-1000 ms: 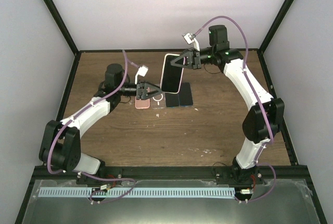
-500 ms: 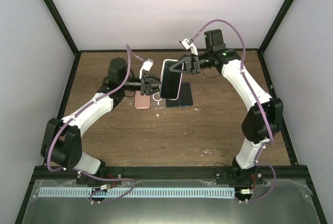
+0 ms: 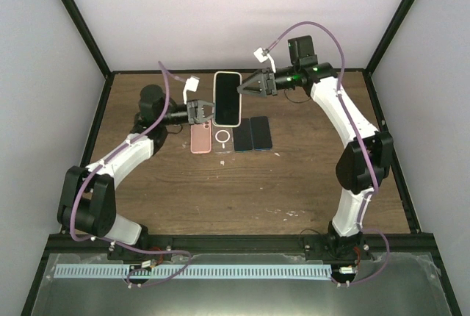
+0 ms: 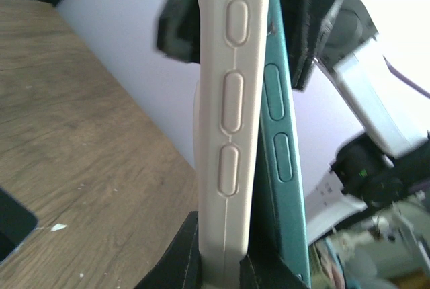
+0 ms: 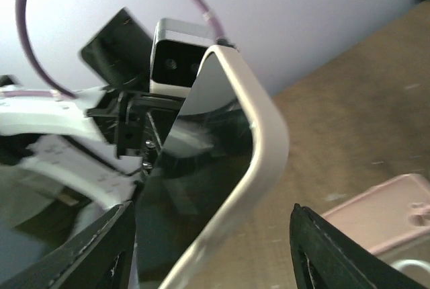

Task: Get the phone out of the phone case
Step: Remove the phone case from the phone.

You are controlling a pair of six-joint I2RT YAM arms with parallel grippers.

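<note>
My left gripper (image 3: 205,109) pinches the cream case (image 4: 225,134); right gripper (image 3: 244,90) hold unclear. The teal phone (image 4: 282,154) could pop free and drop.

The space is enclosed by plain pale walls (image 3: 242,15); the corners are marked by black frame posts (image 3: 77,18); a brown wood-grain table (image 3: 242,184) is set below; its near edge is bordered by a grey metal ledge (image 3: 411,286); soft, even light is cast throughout.
</note>
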